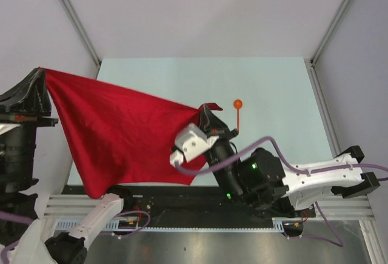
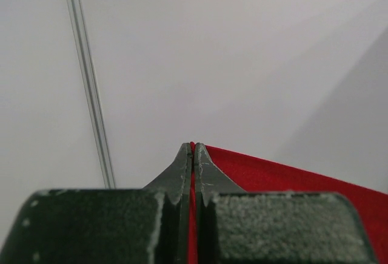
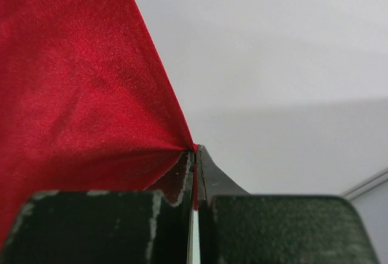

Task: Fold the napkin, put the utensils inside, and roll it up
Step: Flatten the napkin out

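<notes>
**Claws hold the napkin stretched in the air; fold not yet made**

Left claw (image 1: 41, 73) (image 2: 193, 148) is clenched on one corner of the napkin (image 1: 121, 136) (image 2: 273, 176). Its wrist view shows the two fingers pressed together with a sliver of red cloth between them. It holds that corner high, out beyond the left edge of the desk (image 1: 182, 76).

Right claw (image 1: 206, 111) (image 3: 195, 152) is likewise clamped on the cloth, which fans out from its closed tips to the left. It sits over the middle of the desk, toward the near edge.

Between the two claws the napkin hangs as one open sheet, taut along its top edge. The rest droops in a loose triangle toward the near left corner of the desk. No crease or doubled layer can be seen.

The spoon (image 1: 238, 117) lies bare on the desk just beyond the right claw, a little right of centre. Its bowl points to the far edge, and it is apart from the cloth.

Judging by this, the task is at its start. The napkin is lifted and spread but not folded, the spoon has not been put inside, and no rolling has begun. The next move likely calls for laying the cloth flat and doubling it over.
</notes>
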`<state>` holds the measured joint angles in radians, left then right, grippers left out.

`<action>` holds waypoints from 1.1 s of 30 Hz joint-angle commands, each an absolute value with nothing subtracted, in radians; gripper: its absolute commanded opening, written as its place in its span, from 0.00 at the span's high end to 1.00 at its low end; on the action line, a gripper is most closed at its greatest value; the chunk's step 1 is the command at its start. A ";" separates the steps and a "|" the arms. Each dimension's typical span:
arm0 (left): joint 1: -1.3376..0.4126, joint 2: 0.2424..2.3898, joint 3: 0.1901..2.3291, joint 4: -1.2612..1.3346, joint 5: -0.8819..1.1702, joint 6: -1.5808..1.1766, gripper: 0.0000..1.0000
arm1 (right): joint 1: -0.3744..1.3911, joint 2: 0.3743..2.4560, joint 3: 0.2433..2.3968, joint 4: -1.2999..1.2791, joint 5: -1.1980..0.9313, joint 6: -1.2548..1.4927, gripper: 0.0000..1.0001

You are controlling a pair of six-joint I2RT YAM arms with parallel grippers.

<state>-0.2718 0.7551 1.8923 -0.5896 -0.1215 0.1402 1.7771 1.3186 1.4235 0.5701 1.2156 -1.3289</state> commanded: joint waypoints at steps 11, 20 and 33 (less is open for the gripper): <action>-0.106 1.128 1.434 -0.217 -0.147 0.166 1.00 | 0.835 1.450 1.461 -0.088 0.453 -0.491 1.00; -0.072 1.760 1.535 -0.126 -0.015 0.062 1.00 | 0.554 2.108 1.724 0.094 0.259 -0.443 1.00; -0.074 1.867 1.824 -0.424 -0.121 -0.109 0.06 | 0.548 2.176 1.988 -0.170 0.138 -0.203 0.30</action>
